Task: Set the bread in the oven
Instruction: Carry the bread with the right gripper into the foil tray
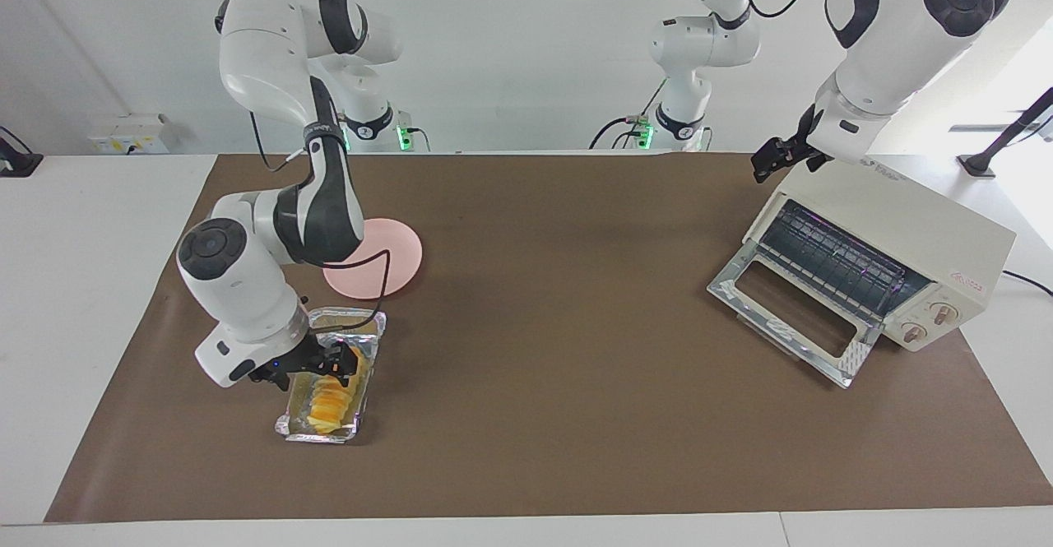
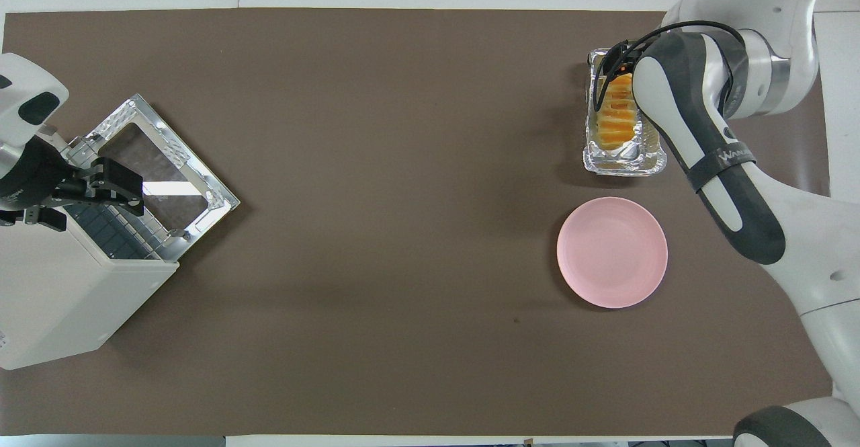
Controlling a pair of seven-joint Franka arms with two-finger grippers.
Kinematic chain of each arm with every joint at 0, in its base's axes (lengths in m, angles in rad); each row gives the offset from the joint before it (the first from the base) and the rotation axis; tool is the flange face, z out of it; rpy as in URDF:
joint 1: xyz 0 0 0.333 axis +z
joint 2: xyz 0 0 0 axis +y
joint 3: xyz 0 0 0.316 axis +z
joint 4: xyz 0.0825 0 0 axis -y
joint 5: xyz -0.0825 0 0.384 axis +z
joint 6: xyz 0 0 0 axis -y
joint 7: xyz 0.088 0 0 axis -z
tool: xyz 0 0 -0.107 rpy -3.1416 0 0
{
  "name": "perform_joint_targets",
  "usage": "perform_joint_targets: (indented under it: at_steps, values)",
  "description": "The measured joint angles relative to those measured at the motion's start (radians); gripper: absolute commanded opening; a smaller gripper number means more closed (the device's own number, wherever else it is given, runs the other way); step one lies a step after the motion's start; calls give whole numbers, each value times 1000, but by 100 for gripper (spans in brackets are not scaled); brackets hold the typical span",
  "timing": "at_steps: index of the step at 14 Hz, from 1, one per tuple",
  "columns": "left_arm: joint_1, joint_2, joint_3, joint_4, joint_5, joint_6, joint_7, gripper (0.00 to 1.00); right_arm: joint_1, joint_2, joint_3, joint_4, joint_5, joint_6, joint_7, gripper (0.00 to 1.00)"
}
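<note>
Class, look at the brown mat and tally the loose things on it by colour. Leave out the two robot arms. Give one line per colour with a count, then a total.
Golden yellow-orange: 1, the ridged bread loaf
Silver: 1, the crinkled foil tray holding the loaf
Pink: 1, the round plate
Cream-white: 1, the boxy toaster oven, glass door dropped open
Total: 4

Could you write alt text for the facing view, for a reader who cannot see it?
The right gripper hangs over the foil tray, where the bread lies. The oven stands at the left arm's end of the brown mat, door down, with the waiting left gripper over its top corner. A pink plate lies nearer the robots than the tray.
</note>
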Motion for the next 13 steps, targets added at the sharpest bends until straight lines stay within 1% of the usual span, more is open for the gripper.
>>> perform_joint_targets:
  at_steps: [3,5,7,9,10,11,12,13]
  values:
    - [0,0,0,0,0,0,0,100,-17,-5,-5,5,-3,4,-57,100]
    - [0,0,0,0,0,0,0,100,-35,-5,-12,-24,-13,51,-99,100]
    - [0,0,0,0,0,0,0,100,-54,-7,-16,-93,-25,134,-127,100]
    - [0,0,0,0,0,0,0,100,-66,-11,-20,-190,-41,250,-136,100]
    - [0,0,0,0,0,0,0,100,-69,-15,-21,-233,-46,294,-136,97]
    - [0,0,0,0,0,0,0,100,-70,-19,-21,-263,-49,320,-136,92]
    - [0,0,0,0,0,0,0,100,-70,-25,-21,-281,-50,330,-136,78]
    - [0,0,0,0,0,0,0,100,-70,-31,-21,-289,-50,332,-136,48]
